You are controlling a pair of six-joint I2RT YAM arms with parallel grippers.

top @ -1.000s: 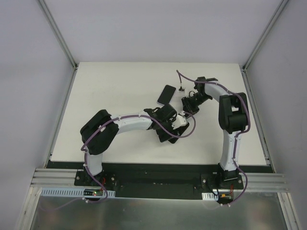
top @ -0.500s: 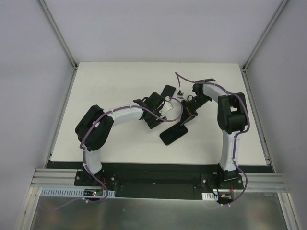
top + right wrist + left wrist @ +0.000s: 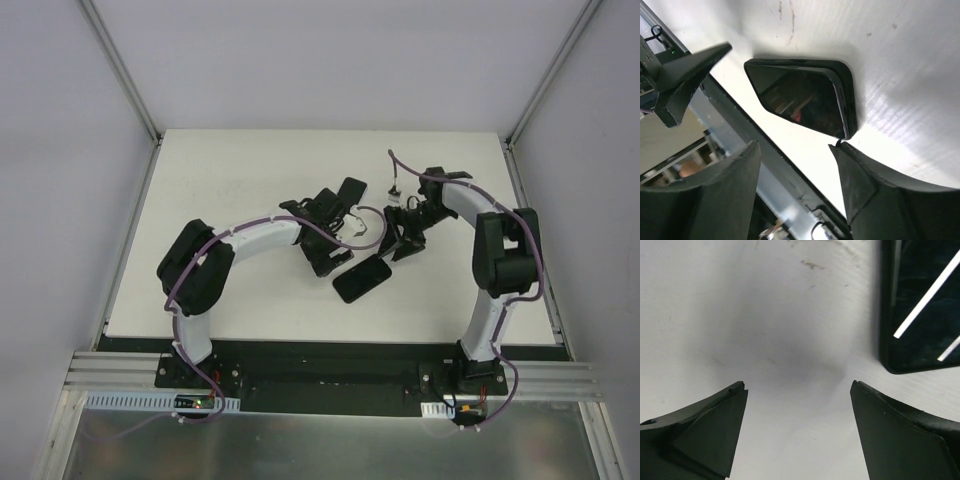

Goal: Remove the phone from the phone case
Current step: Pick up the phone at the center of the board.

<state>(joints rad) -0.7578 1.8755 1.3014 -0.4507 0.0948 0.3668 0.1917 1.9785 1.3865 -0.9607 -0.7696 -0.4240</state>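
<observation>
Two black slabs lie flat on the white table. The near one, the phone (image 3: pixel 351 190) (image 3: pixel 922 305), has a glossy face mirroring light bars. The phone case, with a raised rim, lies under it. My left gripper (image 3: pixel 335 235) (image 3: pixel 797 387) hovers open over bare table just beside the phone's corner. On the right side of the case, my right gripper (image 3: pixel 398 240) (image 3: pixel 796 146) stands open, one fingertip (image 3: pixel 845 155) at the case's corner, nothing held.
The table's dark front edge (image 3: pixel 765 160) and the metal rail (image 3: pixel 320 380) run close behind the case in the right wrist view. Purple cables (image 3: pixel 365 235) loop off both wrists over the middle. Grey walls (image 3: pixel 60 150) enclose the table.
The left arm now hovers beside the phone. The right gripper let the case go, opened and drew back to the right. The case lies still.
</observation>
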